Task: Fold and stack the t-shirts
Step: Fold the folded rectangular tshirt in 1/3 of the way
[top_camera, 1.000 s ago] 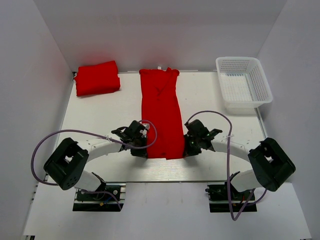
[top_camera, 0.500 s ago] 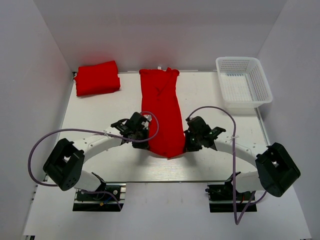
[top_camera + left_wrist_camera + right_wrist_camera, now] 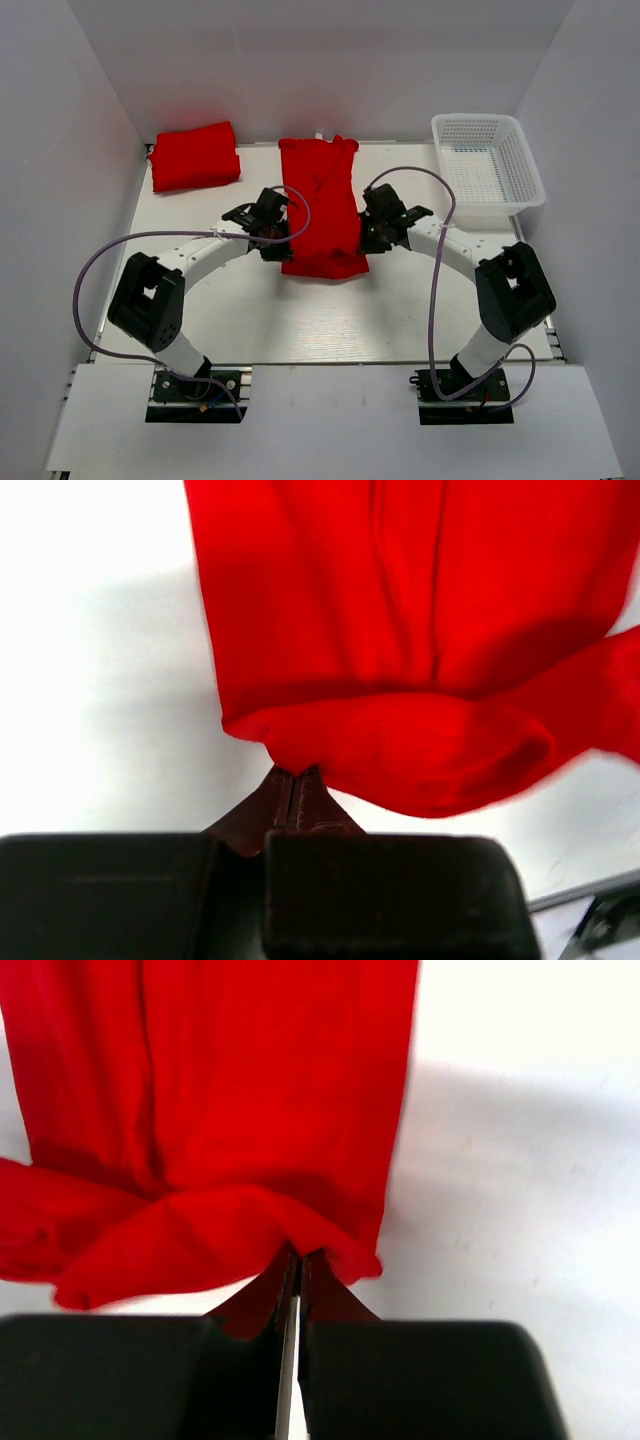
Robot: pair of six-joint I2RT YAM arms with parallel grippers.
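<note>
Two-point hold: left gripper (image 3: 295, 783) and right gripper (image 3: 298, 1263) each clamp a corner of the shirt (image 3: 322, 200), cloth bunched beyond the fingertips

Two plain bright red t-shirts are seen on the white table (image 3: 260, 320). The folded t-shirt (image 3: 195, 155) is laid as a thick, compact packet at the far left corner. The second t-shirt (image 3: 320, 195) is spread as a long narrow strip in the middle, with its near end raised at both corners and curled over itself.
</note>
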